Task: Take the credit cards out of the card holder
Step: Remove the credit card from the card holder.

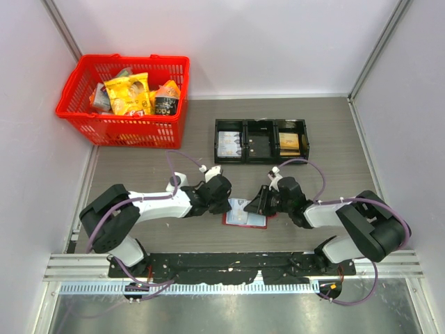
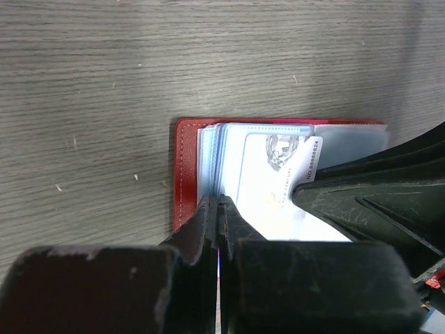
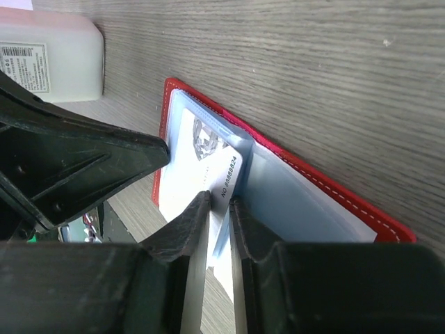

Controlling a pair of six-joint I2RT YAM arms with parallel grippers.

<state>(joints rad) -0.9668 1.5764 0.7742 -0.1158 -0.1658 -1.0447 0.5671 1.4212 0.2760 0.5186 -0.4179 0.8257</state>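
The red card holder (image 1: 243, 217) lies open on the table between both arms, its pale blue sleeves (image 2: 212, 149) facing up. My left gripper (image 2: 219, 200) is shut on the left edge of those sleeves (image 3: 182, 125). A whitish credit card (image 2: 306, 156) with a printed number sticks out of a sleeve at a tilt. My right gripper (image 3: 219, 200) is closing on that credit card (image 3: 233, 177), one finger on each face of its corner. In the top view the left gripper (image 1: 221, 202) and right gripper (image 1: 263, 203) meet over the holder and hide part of it.
A black three-compartment tray (image 1: 261, 141) with cards and notes stands behind the holder. A red basket (image 1: 125, 97) of snack packs sits at the back left. Pale walls close in the table on both sides.
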